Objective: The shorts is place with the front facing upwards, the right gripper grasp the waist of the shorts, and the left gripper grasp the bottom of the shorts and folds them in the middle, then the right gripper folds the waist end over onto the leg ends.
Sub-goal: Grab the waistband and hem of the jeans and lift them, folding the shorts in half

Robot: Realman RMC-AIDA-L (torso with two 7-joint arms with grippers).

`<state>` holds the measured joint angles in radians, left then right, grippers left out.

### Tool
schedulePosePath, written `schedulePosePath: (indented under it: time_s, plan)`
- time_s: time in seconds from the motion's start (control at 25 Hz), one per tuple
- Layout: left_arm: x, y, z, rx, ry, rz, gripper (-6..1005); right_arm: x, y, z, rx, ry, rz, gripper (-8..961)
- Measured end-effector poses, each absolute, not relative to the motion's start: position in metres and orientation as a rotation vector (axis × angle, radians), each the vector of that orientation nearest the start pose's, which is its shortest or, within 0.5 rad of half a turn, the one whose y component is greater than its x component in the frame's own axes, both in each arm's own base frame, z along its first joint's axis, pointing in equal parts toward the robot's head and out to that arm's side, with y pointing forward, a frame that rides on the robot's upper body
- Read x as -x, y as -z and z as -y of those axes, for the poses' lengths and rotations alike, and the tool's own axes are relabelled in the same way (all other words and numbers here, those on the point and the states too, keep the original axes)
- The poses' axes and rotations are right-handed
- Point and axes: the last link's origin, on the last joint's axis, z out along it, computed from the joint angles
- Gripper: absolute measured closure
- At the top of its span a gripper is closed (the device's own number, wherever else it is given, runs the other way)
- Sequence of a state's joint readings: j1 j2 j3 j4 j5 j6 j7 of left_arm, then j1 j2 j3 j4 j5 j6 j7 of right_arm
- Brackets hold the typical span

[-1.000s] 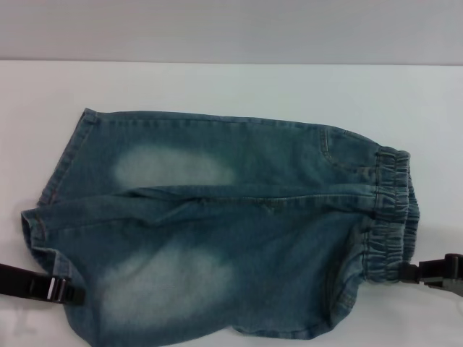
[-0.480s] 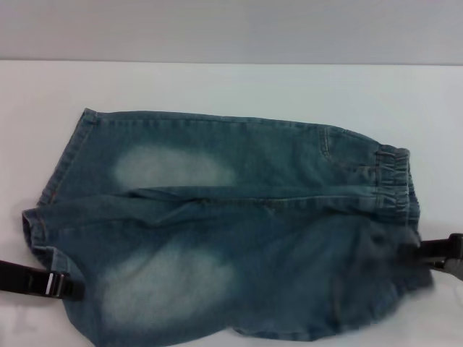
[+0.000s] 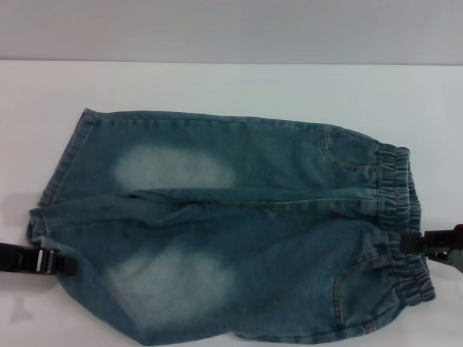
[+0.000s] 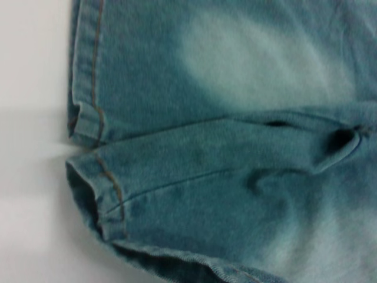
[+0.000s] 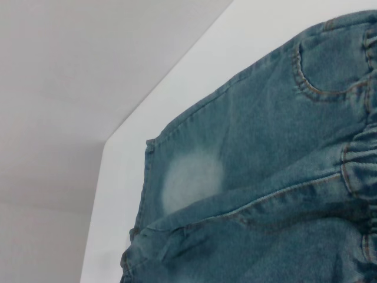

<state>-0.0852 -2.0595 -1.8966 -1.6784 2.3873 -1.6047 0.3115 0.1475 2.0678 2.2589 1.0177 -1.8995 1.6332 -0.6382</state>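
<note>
Lying flat on the white table [image 3: 231, 83], the denim shorts [image 3: 231, 224] were spread front up, waistband [image 3: 398, 210] toward the robot's right and leg hems [image 3: 51, 217] toward its left. The left gripper [image 3: 61, 264] sat at the near hem, the right gripper [image 3: 412, 242] at the near waistband edge (whether either had clamped the fabric, I couldn't tell). My worry: if a jaw caught only one layer, or nothing, the lengthwise fold would've come up lopsided, with the elastic waistband bunching and slipping free.
</note>
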Motion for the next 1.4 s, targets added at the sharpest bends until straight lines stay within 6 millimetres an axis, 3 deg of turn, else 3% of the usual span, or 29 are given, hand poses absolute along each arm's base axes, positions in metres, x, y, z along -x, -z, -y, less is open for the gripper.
schedulePosePath:
  time_s: [0.2,0.4,0.64,0.96,1.16,1.4]
  plan:
    - [0.264,-0.058,-0.259,2.178,-0.094,1.628,912,-0.326,-0.045,-0.244,2.041,-0.696,-2.079,953]
    - [0.264,-0.059,-0.257,2.172,-0.095,1.635,912,-0.347,-0.05,-0.233,1.943,-0.59,-2.122,885]
    - [0.263,-0.058,-0.257,2.176,-0.099,1.637,912,-0.348,-0.046,-0.232,1.949,-0.568,-2.132,804]
    - [0.262,-0.059,-0.259,2.172,-0.108,1.634,912,-0.348,-0.038,-0.228,1.965,-0.543,-2.163,609]
    - [0.263,-0.058,-0.259,2.171,-0.114,1.636,912,-0.352,-0.037,-0.226,1.961,-0.479,-2.167,404]
    - [0.262,-0.058,-0.259,2.173,-0.116,1.636,912,-0.353,-0.043,-0.23,1.956,-0.469,-2.139,405]
